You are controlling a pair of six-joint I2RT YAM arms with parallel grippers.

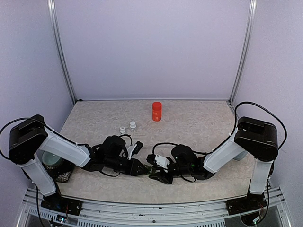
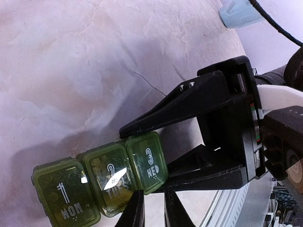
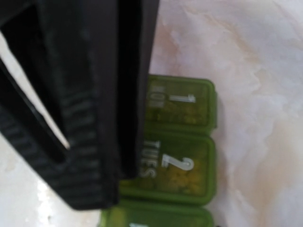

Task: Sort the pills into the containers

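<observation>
Right now my left pincer [image 2: 152,210] is nearly shut on nothing, its tips at the 6 o'clock edge of the lid marked TUES [image 2: 111,182] on the green pill box [image 2: 64,198]. The box lies flat on the surface [image 2: 71,71] with all three lids down, at 6 o'clock from the orange bottle [image 1: 156,111]. My right pincer [image 2: 146,161] reaches in from 3 o'clock, partly open, and looks clamped across the WED end. I take this step as prying the middle lid. To do it well I should hold the right grip firm and level, slip the nearly closed tips under the lid's lip rather than onto its top, and lift slowly so the box doesn't twist free.
</observation>
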